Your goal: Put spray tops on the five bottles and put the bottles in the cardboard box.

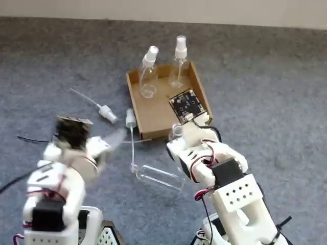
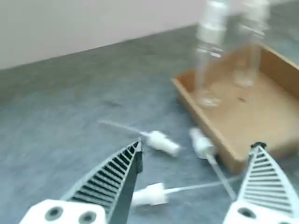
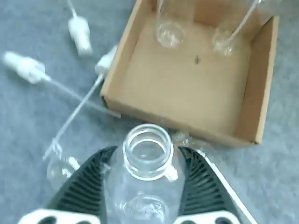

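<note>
It looked like a small robotics lab setup: the left arm point(image 1: 53, 189) and right arm point(image 1: 232, 191), white plastic with bare red wiring point(image 1: 203, 154) and an exposed circuit board point(image 1: 189, 104), stood on grey carpet point(image 1: 265, 76), a plain pale wall point(image 1: 153, 7) along its far edge.

Grey carpeted tabletop point(image 1: 265, 76). Bears a cardboard box point(image 1: 153, 115), three loose spray tops point(image 2: 161, 142) just beside the box, and a clear capless bottle point(image 1: 161, 176) lying flat near its front wall.

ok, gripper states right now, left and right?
Left gripper: open, holding nothing.
Right gripper: shut on a bottle with no top.
</note>
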